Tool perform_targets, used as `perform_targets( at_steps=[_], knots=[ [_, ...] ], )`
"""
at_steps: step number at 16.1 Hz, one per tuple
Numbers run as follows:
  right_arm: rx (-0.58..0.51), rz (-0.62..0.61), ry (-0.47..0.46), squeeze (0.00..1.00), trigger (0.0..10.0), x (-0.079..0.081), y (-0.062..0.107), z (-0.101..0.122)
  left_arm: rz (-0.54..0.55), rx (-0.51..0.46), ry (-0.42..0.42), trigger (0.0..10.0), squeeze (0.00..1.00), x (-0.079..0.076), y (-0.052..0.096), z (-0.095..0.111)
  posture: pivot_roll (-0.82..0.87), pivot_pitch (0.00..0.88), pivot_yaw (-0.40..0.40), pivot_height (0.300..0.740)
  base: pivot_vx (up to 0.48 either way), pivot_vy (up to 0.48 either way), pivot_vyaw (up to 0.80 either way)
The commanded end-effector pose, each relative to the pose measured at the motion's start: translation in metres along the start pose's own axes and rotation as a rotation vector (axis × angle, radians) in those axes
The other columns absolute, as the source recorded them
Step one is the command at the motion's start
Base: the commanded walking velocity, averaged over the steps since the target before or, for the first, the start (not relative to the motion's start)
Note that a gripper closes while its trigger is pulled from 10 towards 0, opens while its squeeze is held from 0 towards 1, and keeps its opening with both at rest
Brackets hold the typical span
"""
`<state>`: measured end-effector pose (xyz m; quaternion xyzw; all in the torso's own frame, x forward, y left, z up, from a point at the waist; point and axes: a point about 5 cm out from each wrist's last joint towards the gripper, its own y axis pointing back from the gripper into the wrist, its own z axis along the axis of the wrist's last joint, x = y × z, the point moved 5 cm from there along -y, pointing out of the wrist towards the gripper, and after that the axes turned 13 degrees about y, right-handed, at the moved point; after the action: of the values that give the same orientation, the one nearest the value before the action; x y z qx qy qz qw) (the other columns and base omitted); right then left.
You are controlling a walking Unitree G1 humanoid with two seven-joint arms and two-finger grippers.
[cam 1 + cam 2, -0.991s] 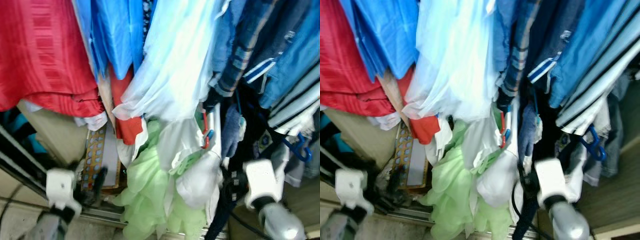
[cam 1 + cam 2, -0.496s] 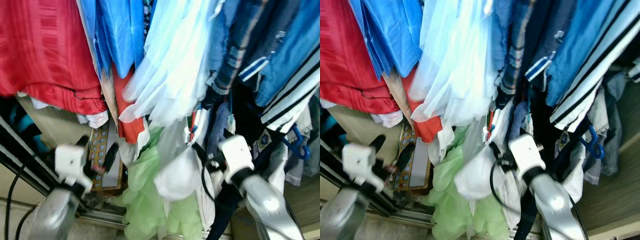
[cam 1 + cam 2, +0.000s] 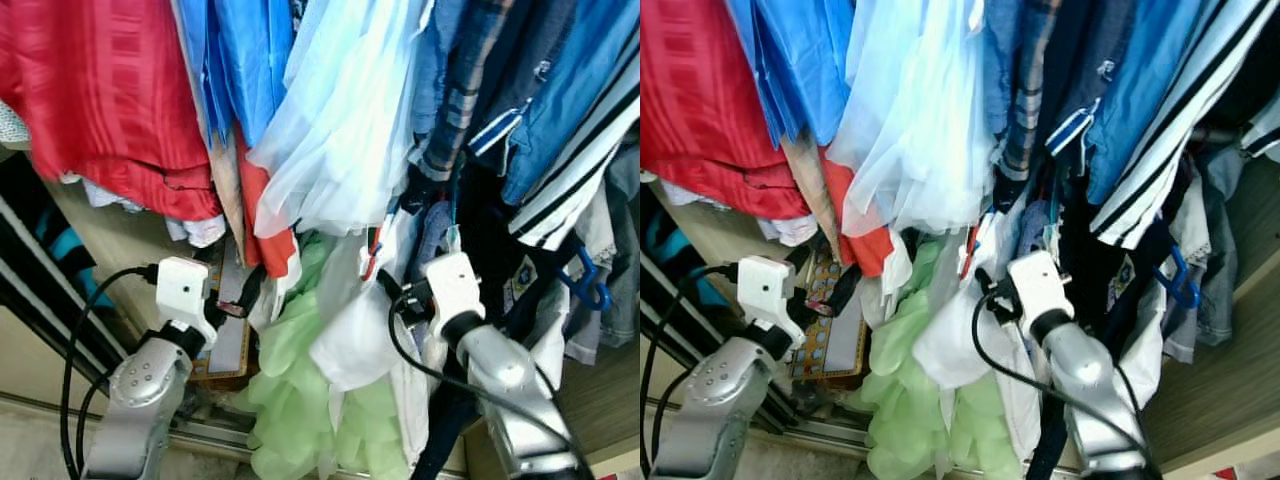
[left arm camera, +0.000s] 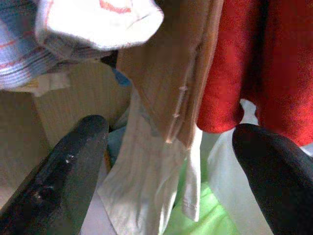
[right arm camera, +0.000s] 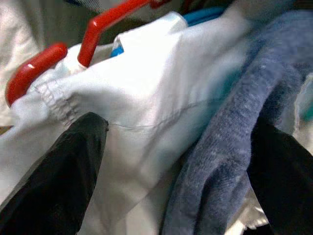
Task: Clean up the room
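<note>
A crowded run of hanging clothes sits before the robot: a red garment (image 3: 105,100) at the left end, bright blue shirts (image 3: 240,65) beside it, a sheer pale-blue garment (image 3: 345,120) in the middle, and a navy-striped blue top (image 3: 575,150) toward the right end. Below them a pale green garment (image 3: 300,400) bunches down toward the floor, with a white garment (image 3: 355,335) hanging against it. The left gripper (image 4: 168,183) is raised toward the lower hems at the left, its two black fingers (image 4: 63,171) spread wide apart with nothing between them; a beige ribbed garment (image 4: 166,78) and a red hem (image 4: 244,68) hang just ahead of it. The right gripper (image 5: 171,166) is pushed in among the middle clothes, fingers parted, with the white garment and a grey-blue towelling cloth (image 5: 234,132) lying between them; whether it is actually gripping them cannot be told. A red hanger (image 5: 68,46) pokes out just above the white fabric.
</note>
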<state>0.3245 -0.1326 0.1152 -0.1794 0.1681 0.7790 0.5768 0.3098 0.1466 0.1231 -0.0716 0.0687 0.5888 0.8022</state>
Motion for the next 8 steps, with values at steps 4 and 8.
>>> perform_targets(
  at_steps=[4, 8],
  knots=[
    [-0.068, -0.21, 0.094, 0.0, 10.0, -0.029, 0.026, 0.019, 0.07, 0.011, -0.008, 10.0, 0.0, 0.013, 0.023, -0.007, -0.01, 0.0, -0.026, 0.74, 0.0, 0.0, 0.0],
    [-0.127, -0.138, 0.16, 0.0, 10.0, -0.032, 0.048, 0.036, 0.065, -0.002, -0.028, 10.0, 0.0, 0.019, 0.039, 0.008, -0.01, 0.0, 0.0, 0.74, 0.0, 0.0, 0.0]
  ],
)
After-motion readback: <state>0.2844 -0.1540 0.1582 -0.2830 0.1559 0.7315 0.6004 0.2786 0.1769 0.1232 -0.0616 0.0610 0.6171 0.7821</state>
